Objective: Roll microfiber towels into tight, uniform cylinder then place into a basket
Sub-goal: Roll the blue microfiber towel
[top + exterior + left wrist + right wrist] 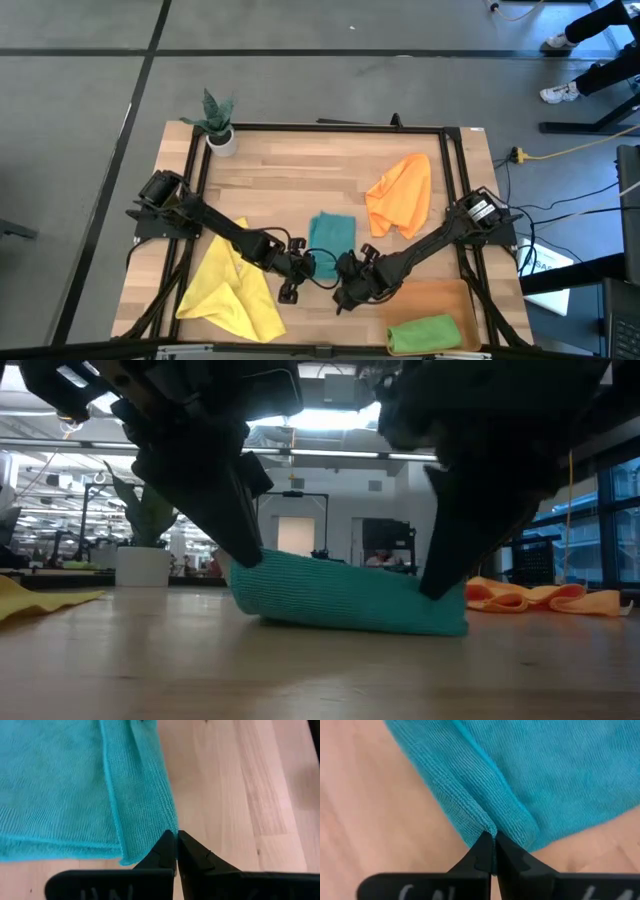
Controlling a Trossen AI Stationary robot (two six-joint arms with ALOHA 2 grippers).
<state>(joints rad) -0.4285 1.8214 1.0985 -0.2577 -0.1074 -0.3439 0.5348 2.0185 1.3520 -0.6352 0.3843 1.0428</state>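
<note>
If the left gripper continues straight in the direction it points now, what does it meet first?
Most likely the teal towel itself. The left gripper is shut on that towel's folded edge, so more teal cloth lies directly ahead of its tips. The right gripper pinches the same towel's other end.

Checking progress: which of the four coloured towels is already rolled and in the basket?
The green microfiber towel, a rolled cylinder lying in the translucent orange-brown basket. The yellow, orange and teal towels lie unrolled on the table.
</note>
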